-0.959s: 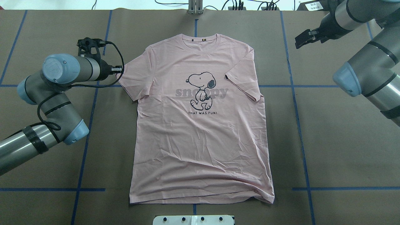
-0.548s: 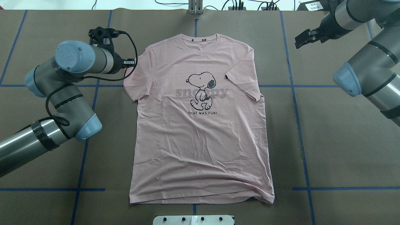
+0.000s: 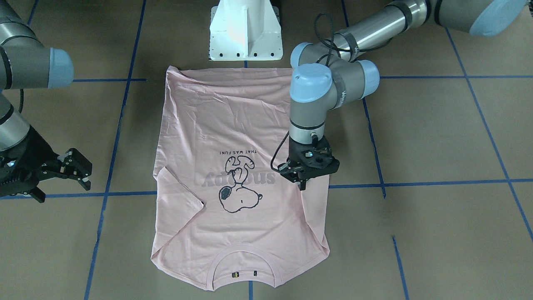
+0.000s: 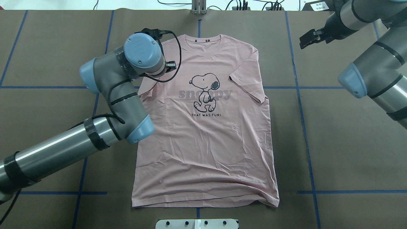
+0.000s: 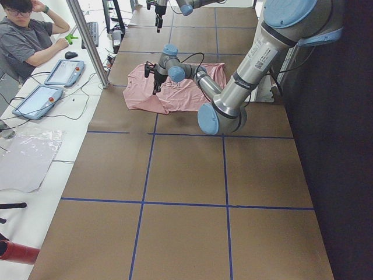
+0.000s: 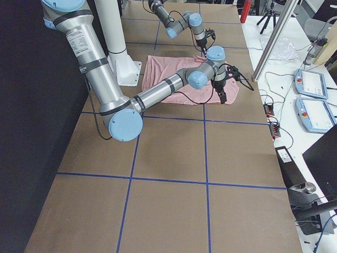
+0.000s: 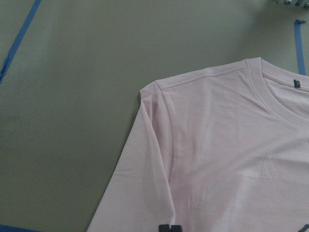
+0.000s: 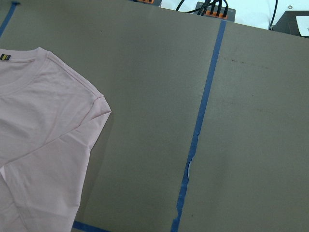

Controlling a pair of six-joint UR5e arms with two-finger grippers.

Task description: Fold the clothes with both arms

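T-shirt (image 3: pixel 216 121) sleeve pinched in left gripper (image 3: pixel 302 183).

Left tool (image 3: pixel 302 185) pinched shut, pointing down; right tool (image 3: pixel 86 176) spread, well aside.

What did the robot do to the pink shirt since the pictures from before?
The left gripper swung from beside the pale pink short-sleeved T-shirt to over it. It pulled the sleeve on that side inward onto the chest, and its fingertips look pinched shut on the cloth. The right gripper stayed open, off to the side. The rest of the shirt lay flat as before.
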